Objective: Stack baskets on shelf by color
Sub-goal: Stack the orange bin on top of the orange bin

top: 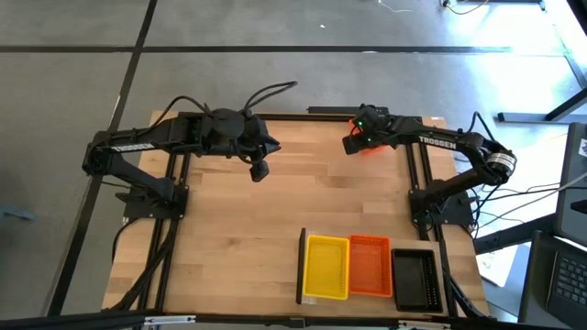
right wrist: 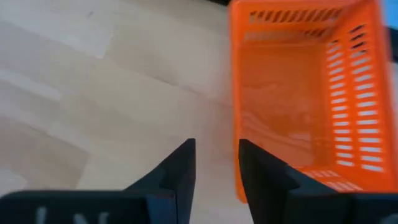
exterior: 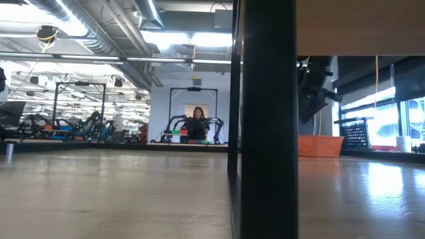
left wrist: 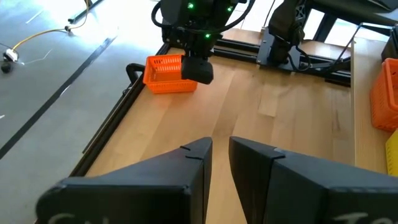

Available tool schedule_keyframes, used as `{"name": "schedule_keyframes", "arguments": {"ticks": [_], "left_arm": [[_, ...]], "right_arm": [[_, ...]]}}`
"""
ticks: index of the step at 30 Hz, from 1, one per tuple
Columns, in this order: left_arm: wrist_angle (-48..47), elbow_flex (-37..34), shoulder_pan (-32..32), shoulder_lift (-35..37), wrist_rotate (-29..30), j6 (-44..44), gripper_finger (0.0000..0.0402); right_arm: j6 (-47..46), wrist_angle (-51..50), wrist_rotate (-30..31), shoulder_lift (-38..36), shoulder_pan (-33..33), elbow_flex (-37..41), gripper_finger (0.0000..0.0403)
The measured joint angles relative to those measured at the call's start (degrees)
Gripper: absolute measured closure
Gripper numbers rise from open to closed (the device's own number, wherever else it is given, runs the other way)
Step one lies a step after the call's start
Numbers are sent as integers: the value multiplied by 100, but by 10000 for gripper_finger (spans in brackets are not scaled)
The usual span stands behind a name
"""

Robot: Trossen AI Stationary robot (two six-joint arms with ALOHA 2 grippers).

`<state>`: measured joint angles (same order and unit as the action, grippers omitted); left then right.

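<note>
orange loose basket sits near the far right corner of the wooden tabletop, directly under the right gripper. in the right wrist view this basket stands upright and open, and the two dark fingers are only a narrow gap apart, with one finger at the basket's side wall; cannot tell whether it touches the wall. the left wrist view shows the same basket close to the table's far edge, partly covered by the right gripper.

shelf: pale board at the near edge of the tabletop, toward the right corner, its dark upright end piece on the side nearer the table's middle. three baskets stand on it in a row, touching: yellow basket next to the end piece, orange basket in the middle, black basket outermost. cannot tell how many baskets are nested in each place.

left gripper hangs over bare wood near the middle of the far half of the table, well apart from every basket. its fingers are narrowly parted, nothing between them.

low view: dark post blocks the centre; an orange basket shows beyond it.
</note>
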<state>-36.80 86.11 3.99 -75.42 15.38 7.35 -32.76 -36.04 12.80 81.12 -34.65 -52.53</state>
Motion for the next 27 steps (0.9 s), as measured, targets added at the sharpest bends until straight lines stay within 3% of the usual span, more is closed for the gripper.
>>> {"name": "schedule_keyframes", "arguments": {"ticks": [27], "left_arm": [[-2,0,-9,2,-4,7,355]], "right_arm": [[455,29,256,949,-48,-2,287]]}}
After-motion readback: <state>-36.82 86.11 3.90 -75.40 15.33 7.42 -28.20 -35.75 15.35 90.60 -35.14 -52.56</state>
